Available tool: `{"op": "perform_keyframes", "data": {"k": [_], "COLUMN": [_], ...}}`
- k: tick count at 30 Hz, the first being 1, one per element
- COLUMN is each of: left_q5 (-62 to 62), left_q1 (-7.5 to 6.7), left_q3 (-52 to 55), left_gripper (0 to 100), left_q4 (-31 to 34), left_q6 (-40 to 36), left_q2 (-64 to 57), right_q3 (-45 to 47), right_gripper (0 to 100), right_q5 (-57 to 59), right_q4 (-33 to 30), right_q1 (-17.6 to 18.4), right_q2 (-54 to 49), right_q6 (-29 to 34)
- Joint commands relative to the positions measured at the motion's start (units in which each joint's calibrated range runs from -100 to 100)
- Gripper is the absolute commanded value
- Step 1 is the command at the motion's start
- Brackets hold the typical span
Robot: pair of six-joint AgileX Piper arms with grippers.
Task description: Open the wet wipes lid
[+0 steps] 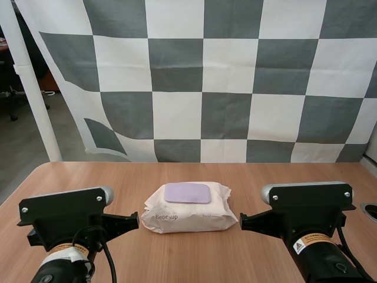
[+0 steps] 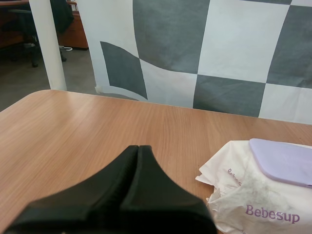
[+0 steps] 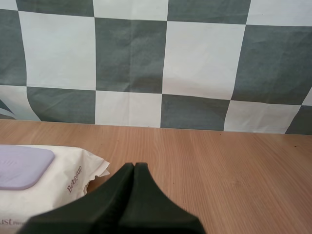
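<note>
A cream pack of wet wipes (image 1: 189, 207) lies flat in the middle of the wooden table, its lilac lid (image 1: 187, 193) closed on top. My left gripper (image 1: 134, 220) is raised at the pack's left end, fingers together as one dark wedge (image 2: 138, 148), holding nothing. My right gripper (image 1: 243, 221) sits at the pack's right end, also shut and empty (image 3: 134, 165). The left wrist view has the pack (image 2: 258, 195) and lid (image 2: 282, 161) beside its fingers; the right wrist view has the pack (image 3: 48, 187) and lid (image 3: 22, 166) beside its own.
The wooden table (image 1: 188, 259) stretches between and behind the arms. A white post (image 1: 32, 88) stands off the table's far left corner. A round grommet (image 1: 370, 211) sits at the table's right edge.
</note>
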Motion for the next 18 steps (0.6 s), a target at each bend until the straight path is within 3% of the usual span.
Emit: {"op": "perform_keyframes", "data": {"k": [1,18], "left_q5": [0.24,0.16], "left_q1": [0.02,-0.40], "left_q3": [0.00,0.00], "left_gripper": [0,0], "left_q4": [-0.41,-0.41], "left_q6": [0.00,0.00], "left_q2": [0.00,0.00], "right_q3": [0.00,0.00], "right_gripper": [0,0], "right_q5": [11.70,11.70], "right_q4": [0.00,0.00], "right_q1": [-0.03,-0.03], "right_q2": [0.04,0.04], "right_q6": [-0.03,-0.03]}}
